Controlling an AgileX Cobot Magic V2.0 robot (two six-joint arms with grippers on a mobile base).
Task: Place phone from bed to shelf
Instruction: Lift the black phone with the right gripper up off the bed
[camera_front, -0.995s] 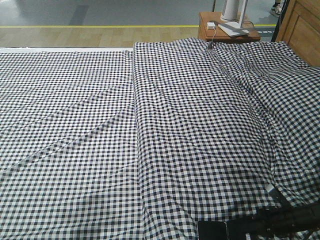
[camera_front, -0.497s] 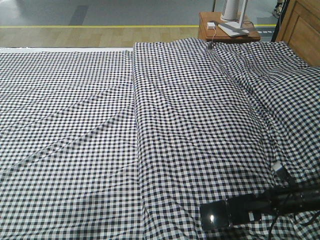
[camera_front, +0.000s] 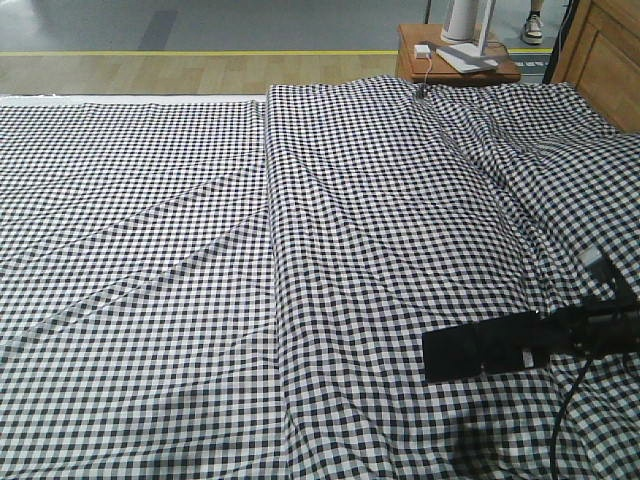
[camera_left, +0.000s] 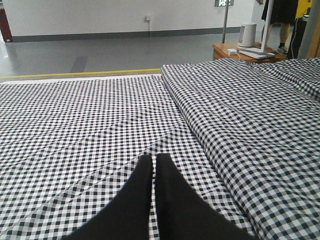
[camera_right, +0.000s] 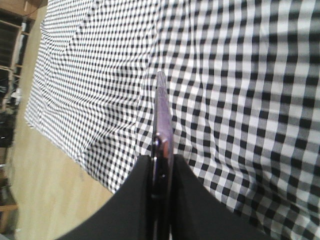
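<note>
I've got the phone (camera_right: 163, 107) pinched edge-on between the fingers of my right gripper (camera_right: 161, 161) — a thin dark slab with a pinkish rim, jutting past the tips and held above the bed (camera_front: 200, 260). My left gripper (camera_left: 154, 161) (tips pressed together) holds nothing.

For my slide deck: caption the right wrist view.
Right gripper shut on the phone, held edge-on over the gingham bed.
</note>
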